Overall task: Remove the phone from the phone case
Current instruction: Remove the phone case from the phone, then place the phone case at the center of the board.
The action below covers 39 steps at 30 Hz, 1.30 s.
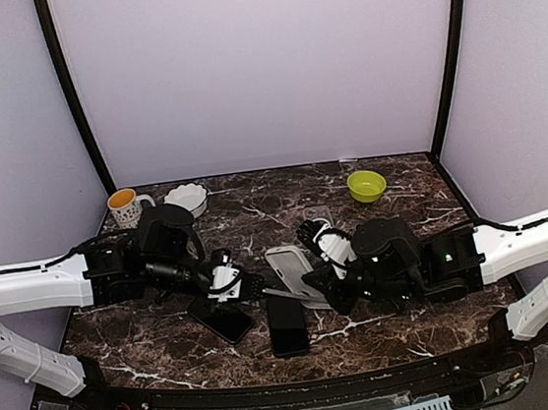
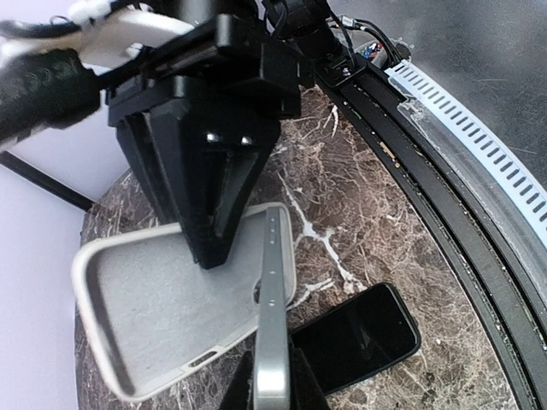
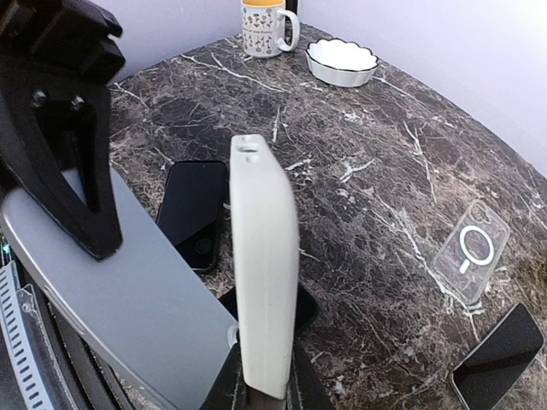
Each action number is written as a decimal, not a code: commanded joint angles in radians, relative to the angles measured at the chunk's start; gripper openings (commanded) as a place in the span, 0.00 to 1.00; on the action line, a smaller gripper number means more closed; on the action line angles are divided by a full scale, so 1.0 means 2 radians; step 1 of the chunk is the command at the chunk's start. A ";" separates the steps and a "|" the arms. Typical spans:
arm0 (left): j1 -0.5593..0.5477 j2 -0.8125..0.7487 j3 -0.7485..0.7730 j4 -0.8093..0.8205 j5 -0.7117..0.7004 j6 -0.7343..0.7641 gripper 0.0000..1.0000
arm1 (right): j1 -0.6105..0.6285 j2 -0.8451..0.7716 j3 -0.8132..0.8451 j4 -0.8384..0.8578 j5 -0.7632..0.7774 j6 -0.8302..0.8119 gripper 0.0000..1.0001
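left tool [image 2: 274, 386] clamped on the phone [image 2: 272, 290], edge-on | right tool [image 3: 261, 389] pinches the emptied phone case [image 3: 263, 256] | phone at the case's 6 o'clock, mid-tabletop [image 1: 406, 319] | opposed grips likely so the two pull apart

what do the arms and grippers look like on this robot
The left arm and right arm have long white shells, then bulky black wrist sections. Thin black cables run along the white parts. The left gripper and right gripper are black with wedge-shaped fingers. A small green light shows on the right arm.
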 commanded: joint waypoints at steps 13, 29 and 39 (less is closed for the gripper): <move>0.007 -0.138 -0.068 0.029 -0.060 -0.034 0.00 | -0.086 -0.036 -0.005 -0.071 0.016 0.057 0.00; 0.007 -0.200 -0.110 0.008 -0.068 -0.063 0.00 | -0.395 -0.089 -0.021 -0.204 -0.105 0.111 0.00; 0.007 -0.206 -0.112 -0.004 -0.072 -0.072 0.00 | -0.549 0.030 -0.002 -0.219 -0.277 0.106 0.00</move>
